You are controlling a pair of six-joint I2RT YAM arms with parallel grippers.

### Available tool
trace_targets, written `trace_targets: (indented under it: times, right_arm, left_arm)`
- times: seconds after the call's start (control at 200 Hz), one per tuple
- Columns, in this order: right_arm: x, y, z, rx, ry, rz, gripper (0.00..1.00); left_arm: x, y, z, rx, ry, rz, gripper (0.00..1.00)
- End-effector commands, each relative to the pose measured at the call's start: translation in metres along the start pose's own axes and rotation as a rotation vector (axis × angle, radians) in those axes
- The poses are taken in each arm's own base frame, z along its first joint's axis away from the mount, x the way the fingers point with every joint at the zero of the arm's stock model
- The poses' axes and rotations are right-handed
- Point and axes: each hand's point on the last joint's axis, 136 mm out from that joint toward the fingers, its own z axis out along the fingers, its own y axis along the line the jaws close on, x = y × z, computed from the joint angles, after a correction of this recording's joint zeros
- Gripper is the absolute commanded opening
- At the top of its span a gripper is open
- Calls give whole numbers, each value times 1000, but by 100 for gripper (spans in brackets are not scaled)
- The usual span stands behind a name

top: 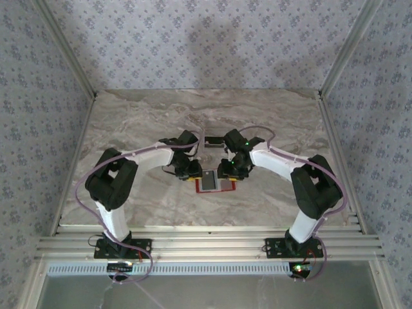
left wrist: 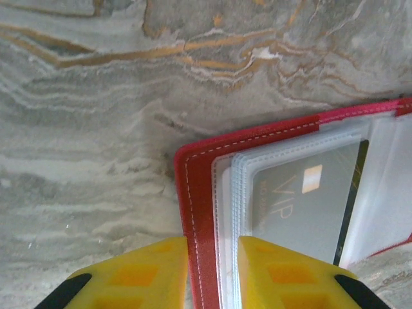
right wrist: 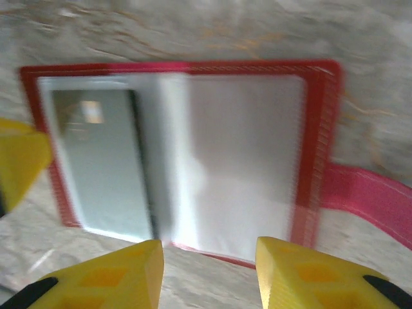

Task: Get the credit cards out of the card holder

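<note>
The red card holder [right wrist: 318,148] lies open on the marble table [top: 148,129], its red tab [right wrist: 370,196] sticking out to one side. A grey card [left wrist: 302,199] marked VIP, with a dark band, sits in a clear sleeve; the right wrist view shows that card [right wrist: 103,161] in the left pocket. My left gripper [left wrist: 212,273] is part open over the card holder's [left wrist: 196,199] red edge and its stack of clear sleeves. My right gripper [right wrist: 209,273] is open just short of the holder's near edge, with bare table between its fingers. From above, the left gripper [top: 192,171] and the right gripper [top: 232,170] flank the holder [top: 226,185].
One yellow finger of the left gripper [right wrist: 19,161] shows at the holder's left side in the right wrist view. A small dark object [top: 212,138] lies on the table just behind the grippers. Metal frame rails [top: 206,244] run along the near edge.
</note>
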Motion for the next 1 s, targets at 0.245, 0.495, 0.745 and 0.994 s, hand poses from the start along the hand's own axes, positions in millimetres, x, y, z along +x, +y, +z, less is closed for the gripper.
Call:
trace_targets:
  times: [0.245, 0.495, 0.745, 0.994]
  right_arm:
    - [10, 11, 23, -118, 67, 31, 44]
    - [8, -5, 19, -63, 45, 61, 41]
    - [-1, 0, 7, -122, -5, 111, 37]
    - [-1, -2, 8, -122, -7, 125, 37]
  left_arm:
    - [-6, -12, -2, 11, 9, 18, 27]
    - [-10, -20, -24, 23, -33, 33, 27]
    - [-15, -34, -22, 63, -20, 46, 24]
    - [-16, -37, -8, 64, 16, 56, 23]
